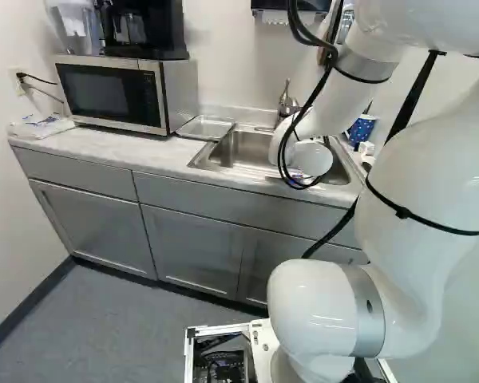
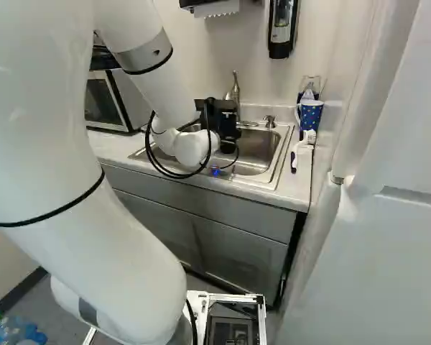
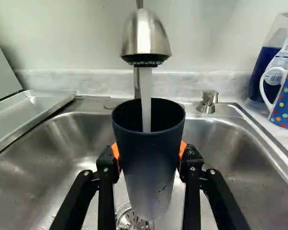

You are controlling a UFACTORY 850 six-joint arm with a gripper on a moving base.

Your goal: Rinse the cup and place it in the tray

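Right base view: gripper [image 2: 219, 115] over the one sink [image 2: 257, 152].

Wrist view: gripper [image 3: 150, 159] clamped on one dark cup [image 3: 150, 167], two orange pads [image 3: 115, 152] against opposite sides, fingers cup-width apart. Cup's upright under one running faucet [image 3: 145, 36], stream going in. One dotted mug [image 3: 286, 100].

Left base view: one tray [image 1: 205, 128], one microwave [image 1: 108, 92].

The steel sink [image 2: 279, 159] is set into the tabletop [image 2: 291, 192]. Over it, the black gripper [image 2: 224, 123] is carried by the white arm [image 2: 161, 90]; its jaws are hidden. A spotted blue mug [image 2: 312, 115] is seen to the sink's right. The microwave [image 2: 104, 102] is partly covered by the arm, and a dispenser [image 2: 281, 29] is mounted on the wall [image 2: 258, 86].
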